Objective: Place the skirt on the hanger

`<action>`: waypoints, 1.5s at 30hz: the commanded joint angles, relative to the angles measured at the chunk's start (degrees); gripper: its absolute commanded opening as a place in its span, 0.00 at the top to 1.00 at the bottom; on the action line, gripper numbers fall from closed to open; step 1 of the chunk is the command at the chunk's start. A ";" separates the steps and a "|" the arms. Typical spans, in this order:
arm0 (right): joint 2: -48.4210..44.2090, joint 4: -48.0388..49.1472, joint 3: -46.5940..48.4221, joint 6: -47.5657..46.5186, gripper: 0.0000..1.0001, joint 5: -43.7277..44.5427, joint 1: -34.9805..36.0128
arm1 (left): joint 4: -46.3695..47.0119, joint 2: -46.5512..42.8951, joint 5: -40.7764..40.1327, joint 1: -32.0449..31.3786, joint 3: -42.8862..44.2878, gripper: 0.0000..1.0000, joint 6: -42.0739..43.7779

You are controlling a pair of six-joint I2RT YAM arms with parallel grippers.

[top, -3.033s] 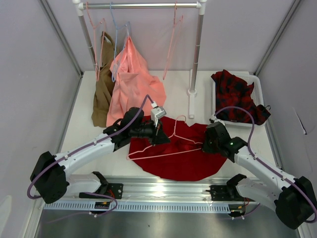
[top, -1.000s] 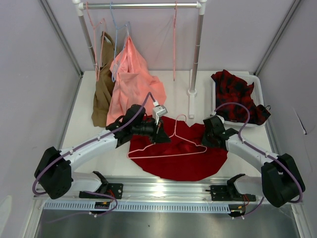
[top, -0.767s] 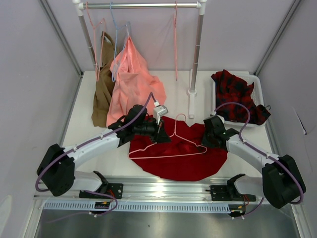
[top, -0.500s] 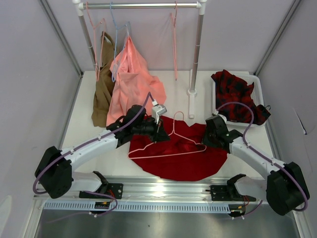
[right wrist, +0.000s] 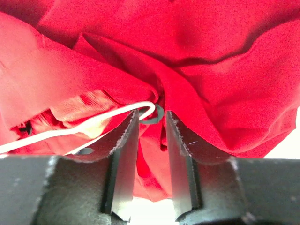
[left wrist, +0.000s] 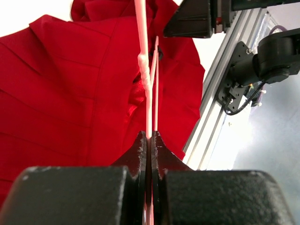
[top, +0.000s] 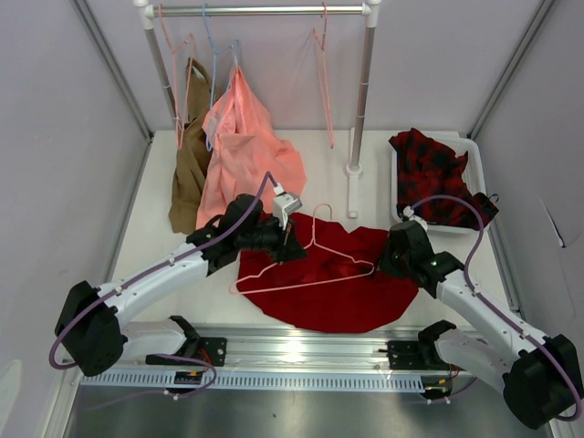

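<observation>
The deep-red skirt (top: 342, 287) lies spread on the table near the front rail. Held above it is the pale-pink wire hanger (top: 315, 276), hook toward the back. My left gripper (top: 289, 240) is shut on the hanger's left sloping wire; the left wrist view shows the wire (left wrist: 146, 89) pinched between the closed jaws (left wrist: 149, 140) over the skirt (left wrist: 70, 93). My right gripper (top: 392, 262) sits at the skirt's right edge by the hanger's right corner. In the right wrist view its jaws (right wrist: 149, 125) stand narrowly apart with bunched red fabric (right wrist: 154, 159) between them and the hanger's curved end (right wrist: 140, 108) at their tips.
A clothes rack (top: 363, 87) stands at the back with a salmon-pink garment (top: 242, 151), a brown garment (top: 190, 169), a light blue hanger (top: 214, 64) and a spare pink hanger (top: 322, 64). A white tray (top: 396, 187) at right holds the red-and-black checked garment (top: 438, 178). The aluminium rail (top: 301, 351) runs along the front.
The left gripper has drawn the hanger slightly back and left, raising its hook end. The right gripper has shifted slightly right and back along the skirt's edge. The spare hanger on the rack swings.
</observation>
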 commanded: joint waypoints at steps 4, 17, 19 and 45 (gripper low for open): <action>-2.96 0.46 -3.53 2.47 0.73 -3.63 -0.17 | -1.40 -2.19 -0.98 0.08 2.74 1.00 2.09; 0.19 7.05 -7.14 3.27 0.77 -6.71 -0.35 | -1.84 -2.11 -1.07 0.17 3.27 1.00 2.35; 0.98 7.93 -7.32 3.27 0.77 -6.72 -0.35 | -1.93 -1.58 -0.72 0.17 3.62 1.00 2.44; 1.34 3.63 -0.20 0.10 1.00 -4.34 -0.53 | -2.19 1.06 5.00 -0.19 4.24 1.00 3.76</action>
